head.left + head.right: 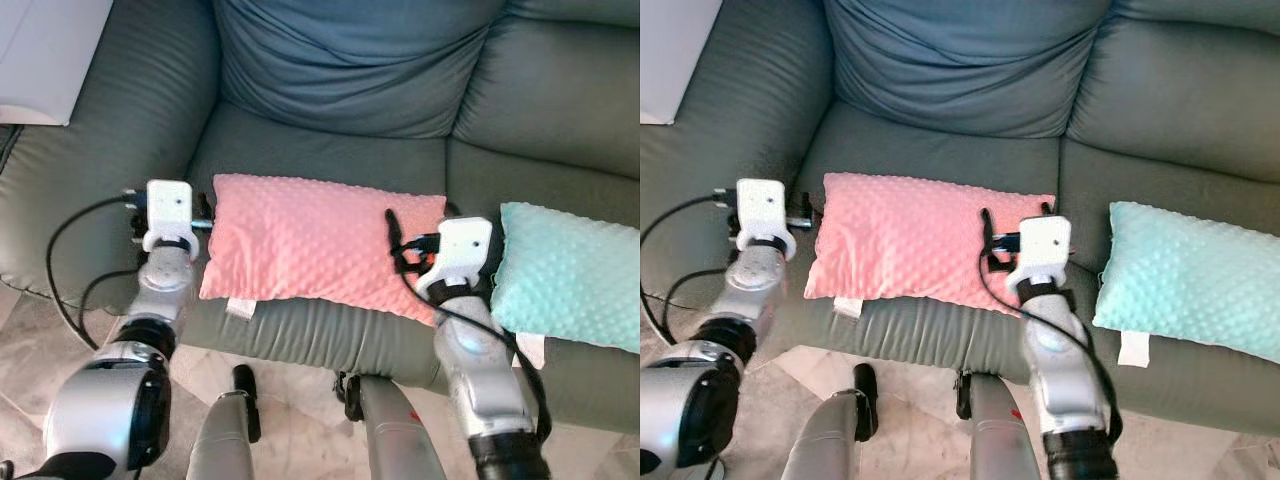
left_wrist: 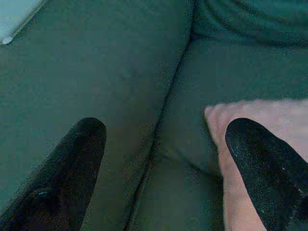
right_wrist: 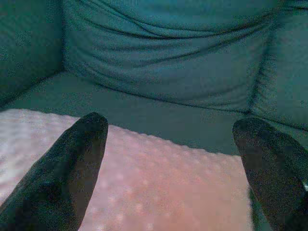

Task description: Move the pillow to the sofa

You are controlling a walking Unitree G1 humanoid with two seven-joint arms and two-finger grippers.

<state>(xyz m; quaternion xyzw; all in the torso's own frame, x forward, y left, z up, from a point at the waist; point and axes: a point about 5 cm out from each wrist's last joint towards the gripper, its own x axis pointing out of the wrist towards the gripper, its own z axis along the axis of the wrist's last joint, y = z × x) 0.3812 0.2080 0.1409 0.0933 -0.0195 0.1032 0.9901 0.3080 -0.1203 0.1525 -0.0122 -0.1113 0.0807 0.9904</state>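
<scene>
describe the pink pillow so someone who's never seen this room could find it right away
On the grey-green sofa, look at the left seat cushion. The pink pillow lies along its front edge, between the robot's two arms. Its neighbour on the next seat is mint green.

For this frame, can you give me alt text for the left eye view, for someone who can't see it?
A pink pillow lies on the seat of a grey-green sofa, with the robot's left gripper at its left edge and its right gripper over its right end, both open. A mint-green pillow lies on the next seat to the right.
</scene>
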